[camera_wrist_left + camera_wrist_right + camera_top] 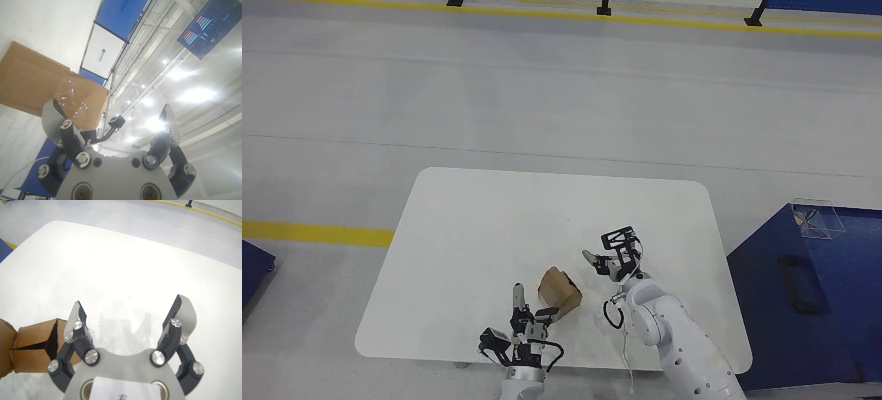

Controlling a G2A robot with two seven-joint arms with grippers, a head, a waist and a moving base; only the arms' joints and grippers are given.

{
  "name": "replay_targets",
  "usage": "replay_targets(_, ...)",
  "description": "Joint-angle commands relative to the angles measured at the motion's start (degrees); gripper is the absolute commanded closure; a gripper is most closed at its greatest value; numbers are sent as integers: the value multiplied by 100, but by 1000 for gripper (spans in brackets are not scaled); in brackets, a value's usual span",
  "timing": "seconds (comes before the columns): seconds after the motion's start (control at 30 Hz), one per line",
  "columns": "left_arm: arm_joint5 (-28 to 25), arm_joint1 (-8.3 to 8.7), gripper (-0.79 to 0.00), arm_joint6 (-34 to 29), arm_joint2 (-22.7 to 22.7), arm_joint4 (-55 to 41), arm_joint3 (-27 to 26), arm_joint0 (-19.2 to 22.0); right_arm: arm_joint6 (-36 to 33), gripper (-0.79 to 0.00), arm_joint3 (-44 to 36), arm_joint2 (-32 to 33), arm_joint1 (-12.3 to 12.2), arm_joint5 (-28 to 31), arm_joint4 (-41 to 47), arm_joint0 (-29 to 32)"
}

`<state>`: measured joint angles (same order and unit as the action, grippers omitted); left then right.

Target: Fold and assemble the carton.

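Note:
A brown carton [560,288] stands partly formed on the white table [492,230], toward the front edge. Its open end [51,340], with loose flaps, faces my right gripper [607,250]. That gripper [129,308] is open just to the right of the carton, above bare table, with nothing between its fingers. My left gripper [535,305] is at the carton's front left side and is tilted upward. In the left wrist view it [109,115] is open, one fingertip [51,111] lies close against the carton's flat wall [34,83], and the other is in free air.
A blue cabinet [812,290] stands off the table's right side with a clear plastic box [817,215] on top. The table's front edge [442,358] runs close behind the left gripper. Bare tabletop extends to the back and left.

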<state>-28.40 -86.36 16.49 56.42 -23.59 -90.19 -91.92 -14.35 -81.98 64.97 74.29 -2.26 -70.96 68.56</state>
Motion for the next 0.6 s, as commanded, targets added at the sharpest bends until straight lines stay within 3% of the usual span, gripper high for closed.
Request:
replay_targets(0.0,-26,31,-785,-182,101,27,-133,-130,7,-785,2,-4,0,1,-5,-1)
replay_targets(0.3,688,170,-785,-562,564,816,-654,-471,7,-785,2,-4,0,1,-5,-1)
replay_targets(0.33,710,192,-785,-564,621,1156,-709,-506,7,-785,2,-4,0,1,-5,-1)
replay_targets(0.57,710,192,-785,-564,621,1156,-709,-506,7,-785,2,-4,0,1,-5,-1)
